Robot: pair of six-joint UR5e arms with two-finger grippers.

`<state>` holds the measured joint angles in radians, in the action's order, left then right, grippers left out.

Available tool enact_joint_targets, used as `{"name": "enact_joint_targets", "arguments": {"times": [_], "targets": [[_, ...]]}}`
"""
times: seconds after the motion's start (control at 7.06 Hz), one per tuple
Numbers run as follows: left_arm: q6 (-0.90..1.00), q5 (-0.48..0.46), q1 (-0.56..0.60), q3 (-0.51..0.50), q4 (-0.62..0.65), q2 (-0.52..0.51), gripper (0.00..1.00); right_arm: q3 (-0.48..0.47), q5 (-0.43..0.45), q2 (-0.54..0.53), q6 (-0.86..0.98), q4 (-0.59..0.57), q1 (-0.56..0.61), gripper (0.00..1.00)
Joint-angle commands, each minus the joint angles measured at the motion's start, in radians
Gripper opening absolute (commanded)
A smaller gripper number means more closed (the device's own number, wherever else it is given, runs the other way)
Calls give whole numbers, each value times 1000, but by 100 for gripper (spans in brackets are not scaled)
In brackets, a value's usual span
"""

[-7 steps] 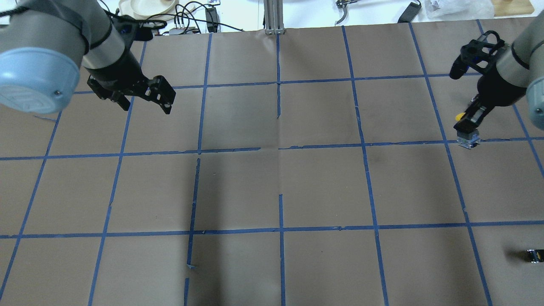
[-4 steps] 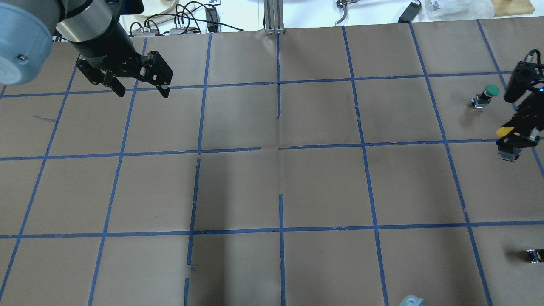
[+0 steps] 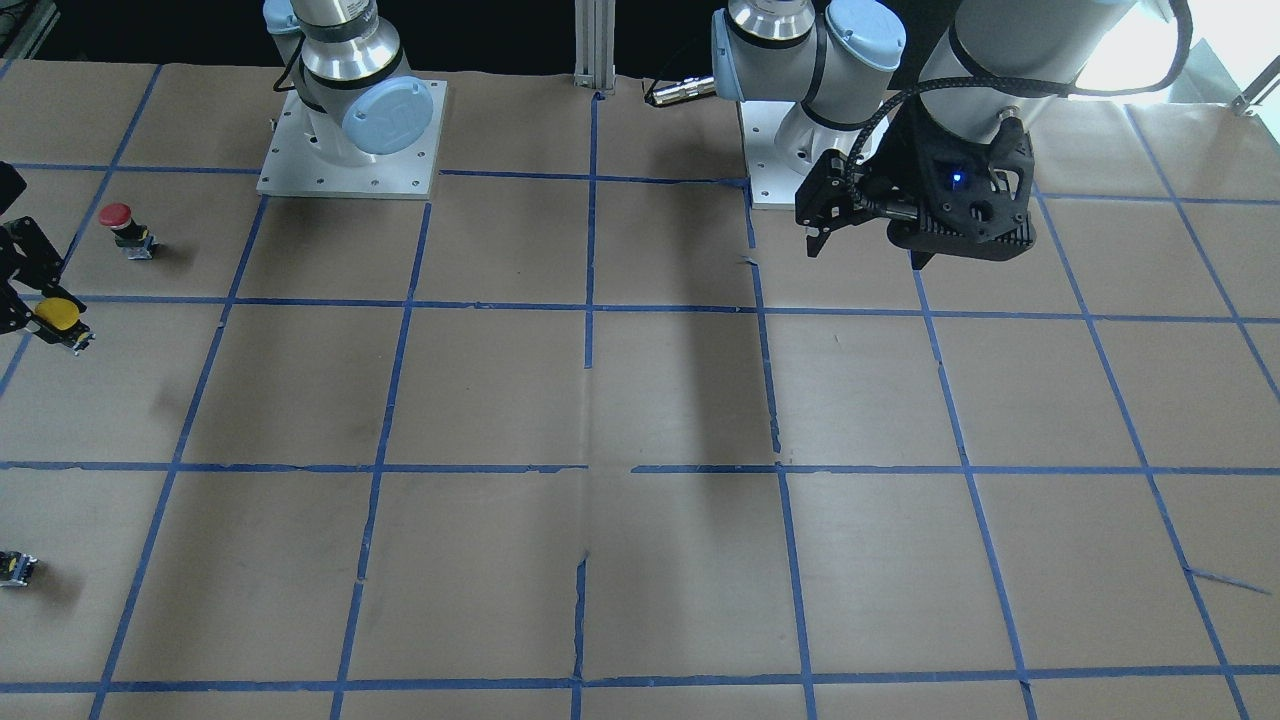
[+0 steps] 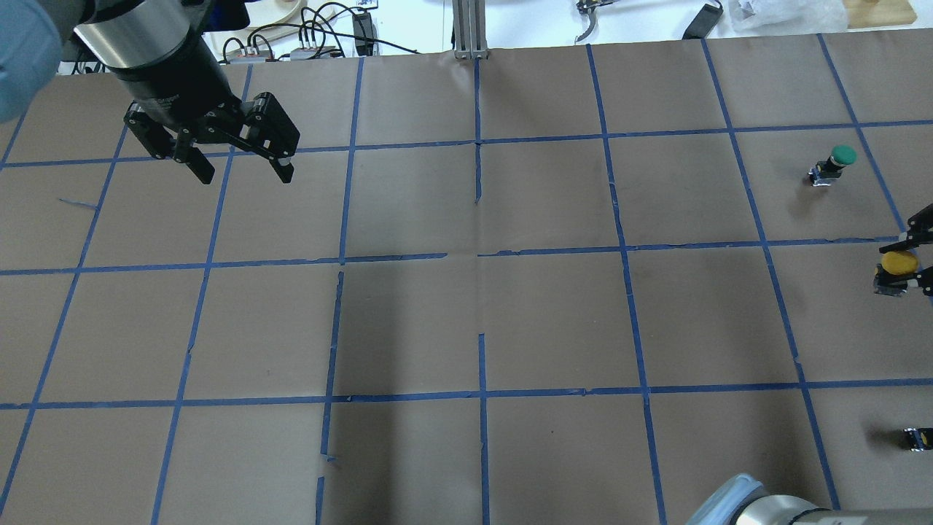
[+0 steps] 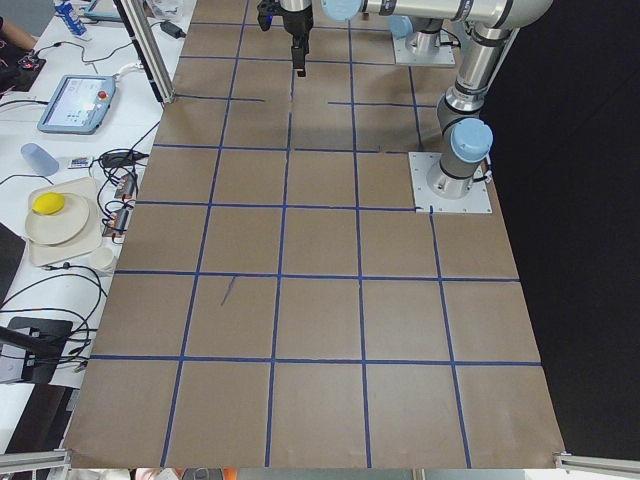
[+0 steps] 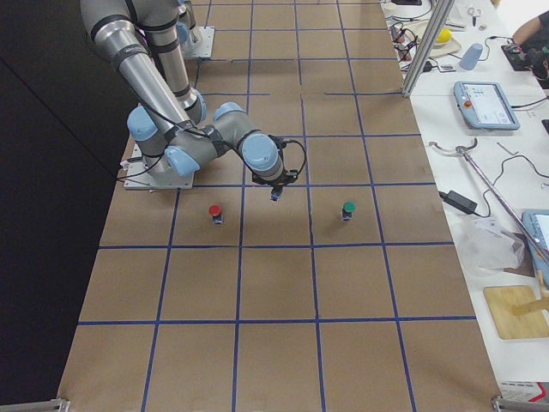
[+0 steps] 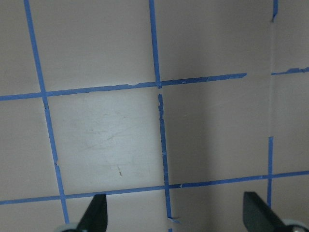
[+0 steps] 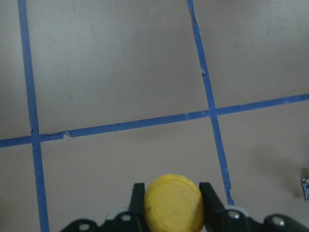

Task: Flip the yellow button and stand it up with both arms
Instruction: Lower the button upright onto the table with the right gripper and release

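Note:
The yellow button (image 4: 898, 263) is held by my right gripper (image 4: 912, 268) at the right edge of the overhead view, cap up and black-grey body (image 4: 891, 284) below it. In the right wrist view the yellow cap (image 8: 174, 207) sits between the two fingers (image 8: 206, 192). In the front view the button (image 3: 57, 313) and the right gripper (image 3: 30, 312) are at the far left. My left gripper (image 4: 244, 173) is open and empty, high over the far-left squares. It also shows in the front view (image 3: 866, 250), and in the left wrist view (image 7: 176, 213) nothing lies between the fingertips.
A green-capped button (image 4: 838, 157) stands beyond the yellow one. A red-capped button (image 3: 118, 216) stands on the robot's side of it. Its small black-grey body shows near the right edge. Brown paper with a blue tape grid (image 4: 481, 251) covers the table.
My right gripper has carried the yellow button to the right, to the edge of the overhead view, uncovering the green button. My left gripper has risen, shifted back and turned a little.

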<state>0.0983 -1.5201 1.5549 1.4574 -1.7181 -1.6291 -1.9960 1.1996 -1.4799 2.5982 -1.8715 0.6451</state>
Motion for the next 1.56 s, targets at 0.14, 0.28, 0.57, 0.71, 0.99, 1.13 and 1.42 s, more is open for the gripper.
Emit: {"name": "enact_joint_targets", "arguments": {"times": [0.14, 0.28, 0.57, 0.71, 0.99, 1.13, 1.42], "targets": [[11, -52, 1, -8, 8, -9, 100, 75, -37, 148, 207, 64, -36, 13], [12, -81, 1, -8, 21, -11, 100, 80, -35, 200, 245, 61, -45, 18], [4, -78, -1, -6, 21, -9, 100, 79, -31, 217, 226, 64, -59, 71], [3, -81, -1, -6, 23, -12, 100, 79, -20, 222, 162, 51, -59, 100], [4, -84, -1, -6, 26, -11, 100, 91, 55, 191, -57, 49, -53, 100], [4, -83, -1, -6, 26, -11, 100, 126, 57, 155, -113, 61, -36, 100], [9, -83, -7, -8, 26, -9, 100, 175, 58, 109, -310, 90, 43, 99]]}}
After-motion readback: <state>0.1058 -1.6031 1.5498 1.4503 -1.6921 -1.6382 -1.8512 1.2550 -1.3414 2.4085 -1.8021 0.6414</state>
